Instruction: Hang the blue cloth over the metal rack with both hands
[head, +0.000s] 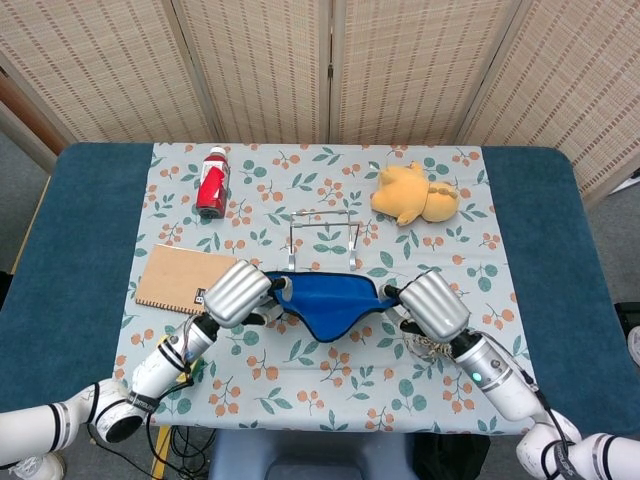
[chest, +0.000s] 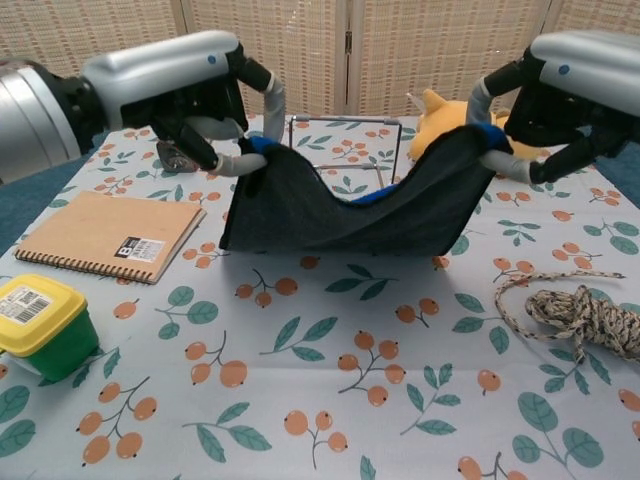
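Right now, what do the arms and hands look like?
Both the left hand and right hand have ribbed silver back shells, black inner parts and grey-white fingers. The forearms are silver-white with black bands at the wrists. A thin dark cable trails beneath the left arm in the head view.

Your robot's left hand (chest: 190, 85) and right hand (chest: 560, 85): ribbed silver metallic back shells, black inner linkages, pale grey fingertip pads; white-and-silver forearms, black joint rings.

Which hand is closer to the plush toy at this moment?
Right. The right hand is just in front of the plush toy; the left hand is far across, beside the notebook.
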